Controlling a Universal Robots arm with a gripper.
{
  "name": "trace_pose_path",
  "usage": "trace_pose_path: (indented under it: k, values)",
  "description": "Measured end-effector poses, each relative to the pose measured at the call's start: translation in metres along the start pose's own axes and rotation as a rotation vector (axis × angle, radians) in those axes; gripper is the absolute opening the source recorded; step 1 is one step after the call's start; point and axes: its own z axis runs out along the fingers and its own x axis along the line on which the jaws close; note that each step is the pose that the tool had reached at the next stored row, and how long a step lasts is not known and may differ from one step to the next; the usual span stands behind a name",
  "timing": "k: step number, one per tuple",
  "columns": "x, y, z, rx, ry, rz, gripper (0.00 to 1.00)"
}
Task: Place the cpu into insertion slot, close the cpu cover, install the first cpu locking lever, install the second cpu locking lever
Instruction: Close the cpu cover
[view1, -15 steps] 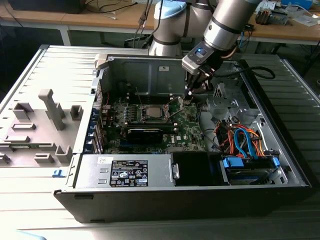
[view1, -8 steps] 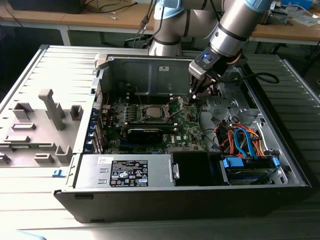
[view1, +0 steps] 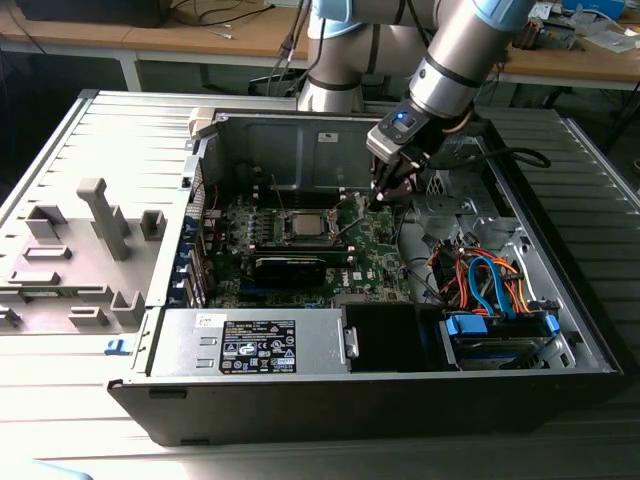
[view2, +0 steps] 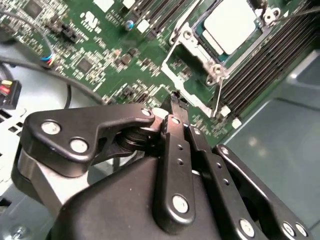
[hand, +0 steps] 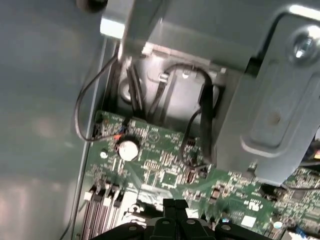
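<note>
As the cpu (view2: 231, 22) lies socketed (metal top up), the pincer (view2: 176, 102) hangs clenched.

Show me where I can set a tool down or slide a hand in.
Free: the ribbed grey panel beyond the grey plastic fixtures; the dark empty bay between the silver labelled power supply and the blue drive cage. Crowded: the green motherboard by the gripper, and the orange and blue cables.
</note>
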Motion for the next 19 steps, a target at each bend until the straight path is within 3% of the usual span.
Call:
trace_pose_path:
  k: [4, 7, 8, 10, 11, 12, 19]
  values:
    - [0.0032, -0.0109, 0.0032, -0.0082, -0.0023, 0.000, 0.11]
    - [0.0060, -0.0204, 0.0060, -0.0207, -0.0058, 0.001, 0.11]
    - [0.0067, -0.0229, 0.0067, -0.0269, -0.0076, 0.001, 0.11]
    - [0.0089, -0.0304, 0.0086, -0.0468, -0.0132, 0.002, 0.11]
    - [0.0101, -0.0344, 0.0097, -0.0585, -0.0164, 0.003, 0.11]
    - [0.0117, -0.0399, 0.0111, -0.0748, -0.0210, 0.003, 0.11]
    - [0.0164, -0.0559, 0.0152, -0.1171, -0.0330, 0.005, 0.11]
